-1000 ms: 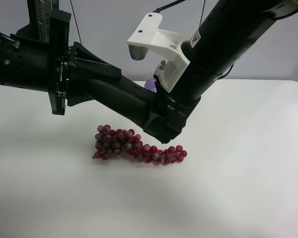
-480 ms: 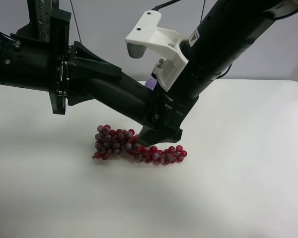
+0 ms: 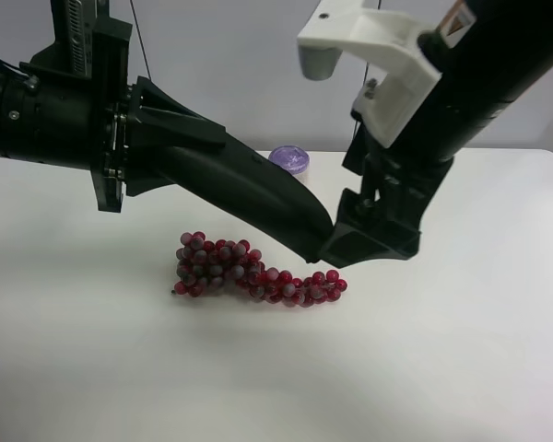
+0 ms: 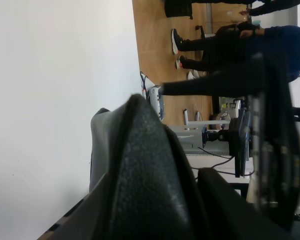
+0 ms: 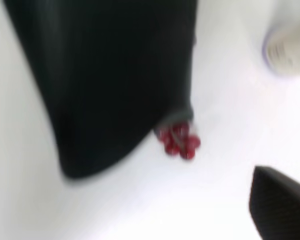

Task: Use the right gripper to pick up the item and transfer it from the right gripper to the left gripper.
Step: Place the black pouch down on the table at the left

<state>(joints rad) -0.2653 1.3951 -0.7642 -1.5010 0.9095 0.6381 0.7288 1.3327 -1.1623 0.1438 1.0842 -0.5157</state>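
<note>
The item, a dark green pouch [image 3: 258,198], sticks out of my left gripper [image 3: 166,147], the all-black arm at the exterior high view's left, and slants down over the grape bunch. The left gripper is shut on its near end. In the left wrist view the pouch [image 4: 145,175] fills the foreground. My right gripper [image 3: 370,241], on the arm with the white bracket [image 3: 369,46], is open just beyond the pouch's rounded tip and does not touch it. The right wrist view shows the blurred pouch [image 5: 110,85] and one finger [image 5: 280,210].
A red-purple grape bunch [image 3: 249,272] lies on the white table [image 3: 461,350] under the pouch; it also shows in the right wrist view [image 5: 180,140]. A purple-lidded can [image 3: 288,159] stands at the back, behind the pouch, and shows blurred in the right wrist view [image 5: 290,47].
My right gripper has let go of the pouch and drawn back to the right and upward. The pouch stays in my left gripper, which has not moved.
</note>
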